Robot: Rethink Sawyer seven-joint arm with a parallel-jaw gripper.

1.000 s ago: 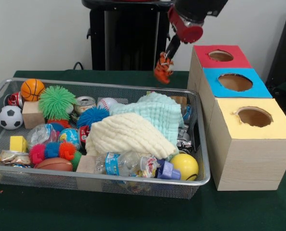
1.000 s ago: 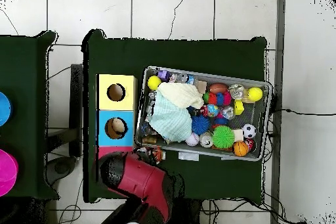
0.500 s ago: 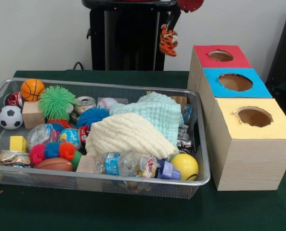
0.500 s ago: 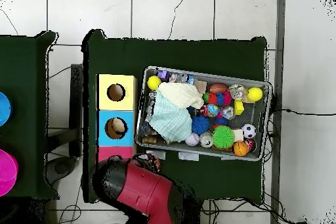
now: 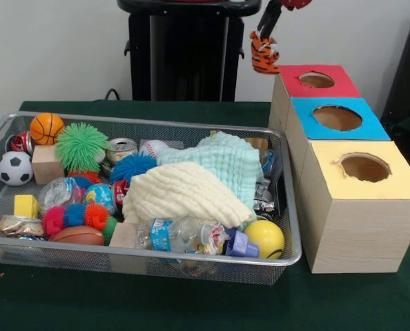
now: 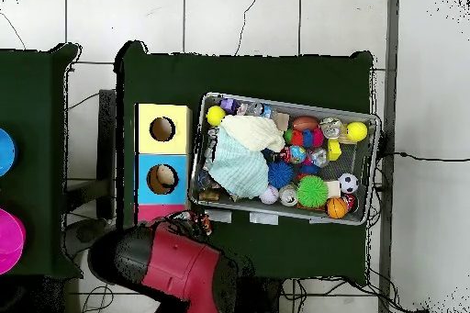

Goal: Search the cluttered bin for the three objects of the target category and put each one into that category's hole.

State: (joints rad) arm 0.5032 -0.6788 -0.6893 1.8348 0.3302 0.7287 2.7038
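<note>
The gripper point(image 5: 266, 34), at the top of the front view right of centre, is clenched on the tiger point(image 5: 264, 54), which hangs in the air just left of the red hole point(image 5: 317, 80) and slightly above the box top. The toy is clear of the bin point(image 5: 293, 227), which fills the lower left of the frame.

The step in hand looks like the carry to the drop. To do it well, the tiger should travel further right until it hangs over the middle of the cut-out, not its near rim, since a soft dangling toy can catch on the edge and tip off the box. Keep the height; the toy's lowest part must clear the red top. Release only once centred. The blue hole point(image 5: 337, 117), next along toward the lower right, is the wrong target.
</note>
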